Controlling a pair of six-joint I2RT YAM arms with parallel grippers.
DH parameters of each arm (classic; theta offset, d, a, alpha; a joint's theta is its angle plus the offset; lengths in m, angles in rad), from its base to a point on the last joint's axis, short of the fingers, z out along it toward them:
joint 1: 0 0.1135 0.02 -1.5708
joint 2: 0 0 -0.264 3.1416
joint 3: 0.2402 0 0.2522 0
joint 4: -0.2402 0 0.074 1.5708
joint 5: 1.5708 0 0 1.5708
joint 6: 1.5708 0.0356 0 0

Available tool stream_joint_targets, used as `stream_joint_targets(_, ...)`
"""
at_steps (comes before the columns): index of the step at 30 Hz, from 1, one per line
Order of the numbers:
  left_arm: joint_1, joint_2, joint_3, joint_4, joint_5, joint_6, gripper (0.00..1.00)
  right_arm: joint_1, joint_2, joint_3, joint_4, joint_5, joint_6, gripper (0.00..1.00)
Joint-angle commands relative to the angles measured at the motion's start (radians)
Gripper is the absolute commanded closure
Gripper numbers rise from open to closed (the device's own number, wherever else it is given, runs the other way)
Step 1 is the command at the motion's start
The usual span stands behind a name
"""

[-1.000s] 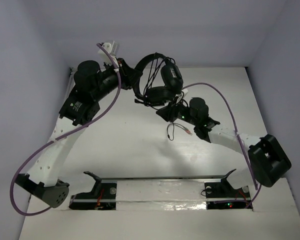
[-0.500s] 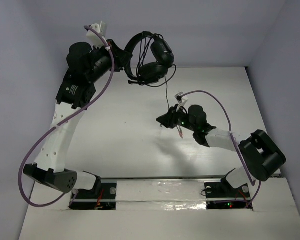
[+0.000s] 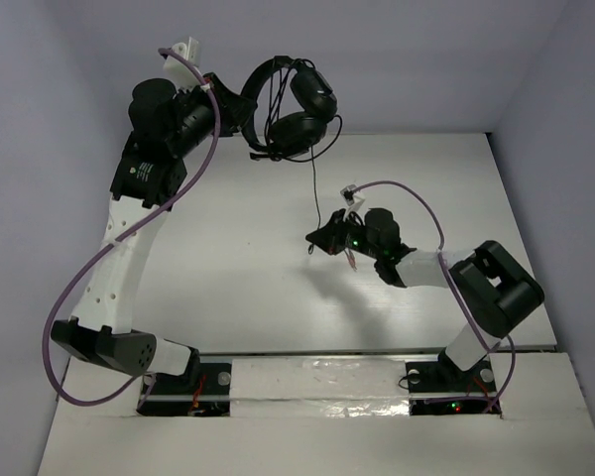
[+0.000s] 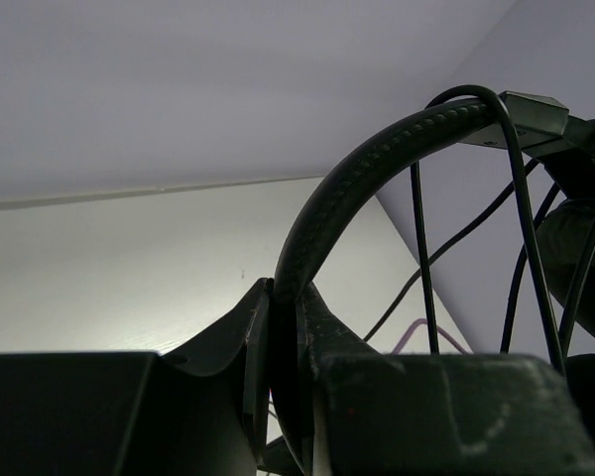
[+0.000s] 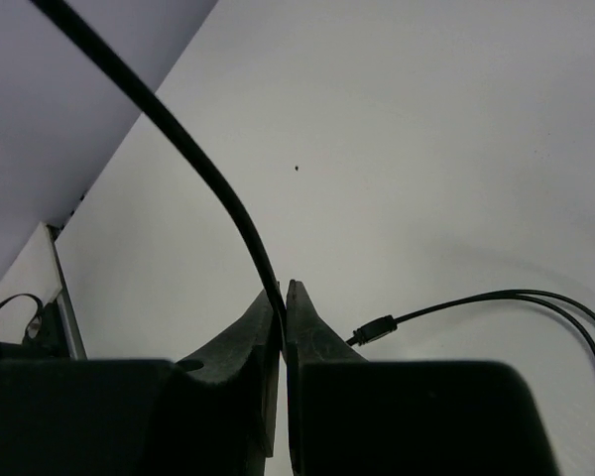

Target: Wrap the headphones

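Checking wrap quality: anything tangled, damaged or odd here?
Nothing looks damaged. The black over-ear headphones hang in the air from the left gripper, shut on the headband. The right gripper pinches their thin black cable; its plug end trails loose, unwrapped.

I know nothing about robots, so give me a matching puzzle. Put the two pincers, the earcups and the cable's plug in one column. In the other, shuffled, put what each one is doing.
Column one:
1. left pincer
2. right pincer
3. earcups
4. plug

Column two:
A. shut on the thin cable
B. loose, gripped by nothing
C. shut on the headband
D. padded and round, raised in the air

Pairs: 1-C, 2-A, 3-D, 4-B
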Motion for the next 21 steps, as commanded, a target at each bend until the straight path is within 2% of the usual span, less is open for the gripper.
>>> stream_joint_targets(1,0.004,-0.039,0.014,0.122,0.017,-0.052,1.0,-0.005,0.026,0.047,0.104,-0.032,0.019,1.0)
stream_joint_targets(4,0.004,-0.043,-0.008,0.133,-0.077,-0.062,1.0,-0.005,0.013,0.032,0.118,-0.017,0.041,1.0)
stream_joint_targets(7,0.004,-0.046,-0.047,0.162,-0.177,-0.068,1.0,0.025,-0.048,0.02,0.04,0.026,0.033,1.0)
stream_joint_targets(10,0.004,-0.032,-0.08,0.192,-0.358,-0.046,1.0,0.067,-0.12,0.021,-0.081,0.107,0.01,1.0)
stream_joint_targets(16,0.004,0.023,-0.135,0.2,-0.509,-0.006,1.0,0.223,-0.208,0.092,-0.39,0.282,-0.053,1.0)
stream_joint_targets(21,-0.016,0.05,-0.222,0.24,-0.627,0.005,1.0,0.336,-0.251,0.21,-0.689,0.363,-0.099,1.0)
